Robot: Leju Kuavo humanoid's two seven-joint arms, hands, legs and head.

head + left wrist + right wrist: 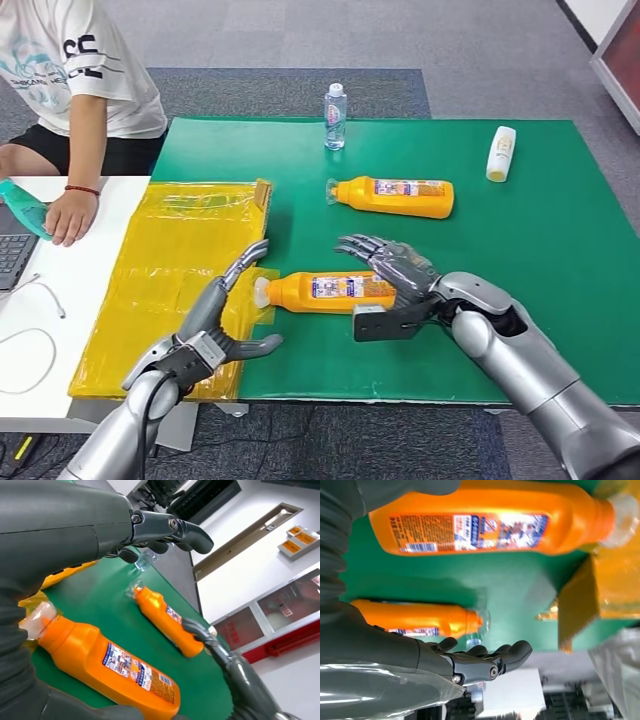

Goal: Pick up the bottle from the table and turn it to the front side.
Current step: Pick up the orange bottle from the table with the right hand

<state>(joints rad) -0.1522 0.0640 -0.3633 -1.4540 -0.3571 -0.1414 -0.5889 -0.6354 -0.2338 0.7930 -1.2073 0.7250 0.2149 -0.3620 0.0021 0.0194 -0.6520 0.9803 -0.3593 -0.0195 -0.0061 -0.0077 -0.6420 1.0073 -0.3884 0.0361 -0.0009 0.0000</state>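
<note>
- The near orange bottle [328, 291] lies flat on the green mat [528, 250], its cap pointing to 9 o'clock.
- The right hand [392, 285], fingers spread, sits over the bottle's base, gripping nothing.
- The left hand [219, 325] hovers open at the bottle's 8 o'clock.
- A second orange bottle [394, 196] lies at 1 o'clock.

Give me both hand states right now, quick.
Left hand: open, holding nothing.
Right hand: open at the near orange bottle, fingers spread, no grip.

I'm seeing my left hand [113, 525] hovering with fingers apart, near orange bottle [109, 665] lying on the green mat [109, 610], second orange bottle [166, 620] lying beyond, right hand [211, 645] reaching beside it
</note>
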